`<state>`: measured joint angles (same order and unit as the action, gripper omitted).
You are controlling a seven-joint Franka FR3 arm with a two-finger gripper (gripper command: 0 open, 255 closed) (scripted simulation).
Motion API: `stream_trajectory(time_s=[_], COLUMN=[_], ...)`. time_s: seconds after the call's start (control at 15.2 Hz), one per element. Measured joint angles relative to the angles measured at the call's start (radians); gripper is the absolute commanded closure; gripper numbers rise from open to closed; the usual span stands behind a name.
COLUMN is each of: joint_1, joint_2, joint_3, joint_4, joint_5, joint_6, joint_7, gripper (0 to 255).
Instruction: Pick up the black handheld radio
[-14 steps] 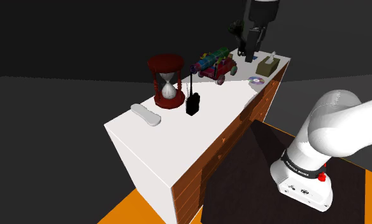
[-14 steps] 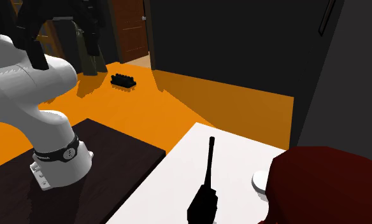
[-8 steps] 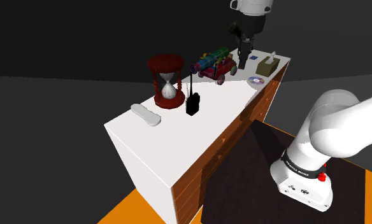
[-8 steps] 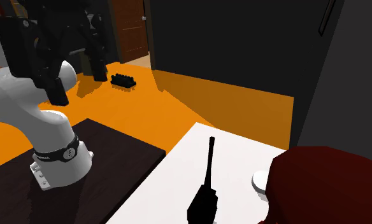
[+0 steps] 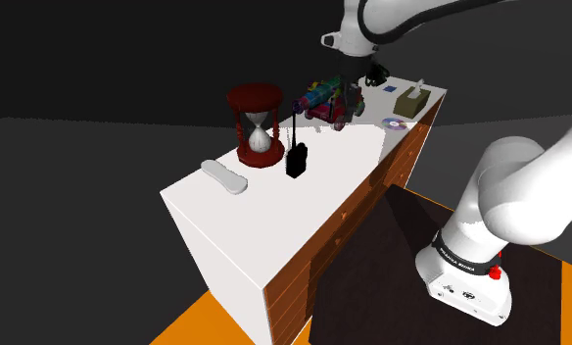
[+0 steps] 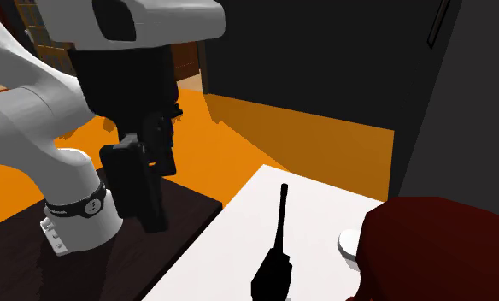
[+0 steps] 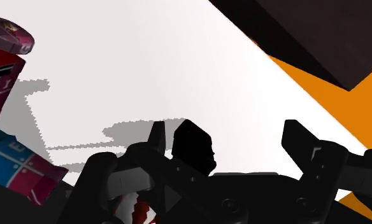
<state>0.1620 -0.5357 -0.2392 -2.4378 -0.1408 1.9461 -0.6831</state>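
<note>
The black handheld radio (image 5: pixel 296 158) stands upright on the white table top (image 5: pixel 274 211), its thin antenna pointing up, just right of the hourglass in the shoulder view. In the second exterior view the radio (image 6: pixel 273 272) sits near the table's front edge. My gripper (image 5: pixel 374 76) hangs over the far end of the table by the toy car, well away from the radio. It is open, and the two fingers stand apart with nothing between them (image 7: pixel 228 143). A black shape that looks like the radio's body (image 7: pixel 192 147) shows beyond the fingers, partly hidden by the hand. The gripper (image 6: pixel 149 184) looms large and dark.
A dark red hourglass (image 5: pixel 257 123) stands close beside the radio. A colourful toy car (image 5: pixel 331 99), a tissue box (image 5: pixel 411 101) and a disc (image 5: pixel 396 123) crowd the table's far end. A flat white object (image 5: pixel 223 177) lies near the front corner. The dark stand (image 5: pixel 392 265) borders the table.
The hand has swung over and tilted, shifting toward the shoulder view's left above the toy car. In the second exterior view it has come much closer and lower. The radio has not moved.
</note>
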Motion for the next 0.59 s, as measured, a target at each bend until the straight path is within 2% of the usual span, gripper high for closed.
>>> stream_trajectory(time_s=[0.33,0.59], joint_1=[0.074,0.131], joint_2=[0.165,0.310], joint_3=[-0.063,-0.106], joint_4=[0.015,0.049], joint_5=[0.028,0.081], joint_6=[0.164,0.280], joint_7=[-0.215,-0.409], gripper=[0,0])
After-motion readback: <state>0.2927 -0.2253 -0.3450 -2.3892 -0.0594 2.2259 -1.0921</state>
